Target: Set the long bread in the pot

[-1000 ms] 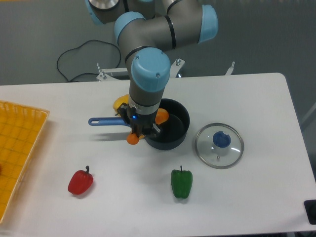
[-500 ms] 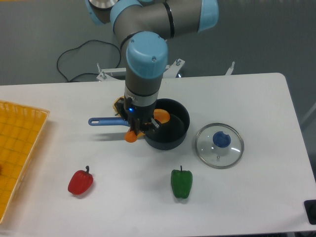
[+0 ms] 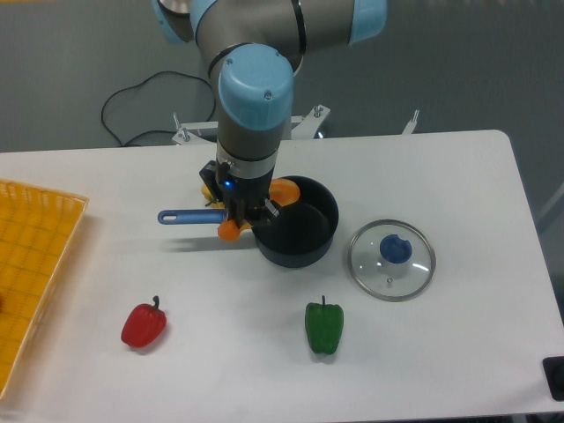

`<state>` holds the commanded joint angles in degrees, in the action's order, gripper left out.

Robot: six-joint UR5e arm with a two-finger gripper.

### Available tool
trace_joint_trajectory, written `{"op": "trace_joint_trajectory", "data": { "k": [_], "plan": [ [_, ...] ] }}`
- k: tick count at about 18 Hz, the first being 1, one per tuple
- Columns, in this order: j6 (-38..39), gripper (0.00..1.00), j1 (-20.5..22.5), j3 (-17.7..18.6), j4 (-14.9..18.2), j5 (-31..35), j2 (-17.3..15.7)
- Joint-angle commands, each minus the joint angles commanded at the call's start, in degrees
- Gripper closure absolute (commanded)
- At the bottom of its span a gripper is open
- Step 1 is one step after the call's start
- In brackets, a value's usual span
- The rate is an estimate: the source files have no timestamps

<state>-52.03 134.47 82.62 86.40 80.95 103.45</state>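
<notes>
We see the arm (image 3: 254, 97) shift a little to the left and toward the back of the table compared with a second ago, and the gripper (image 3: 248, 214) moves with it. The long bread (image 3: 231, 231) travels along in its grasp: its near orange end, earlier lower beside the pot's front-left rim, now sits higher, just under the blue handle (image 3: 187, 216). Its far end (image 3: 284, 190) also moves up and left, now above the pot's (image 3: 304, 231) back-left rim. More of the pot's dark inside shows now.
</notes>
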Motion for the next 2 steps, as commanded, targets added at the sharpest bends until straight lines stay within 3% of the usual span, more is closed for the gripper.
{"op": "trace_joint_trajectory", "data": {
  "k": [2],
  "plan": [
    [0.00,0.84,-0.09,0.35,0.00,0.09,-0.09]
  ]
}}
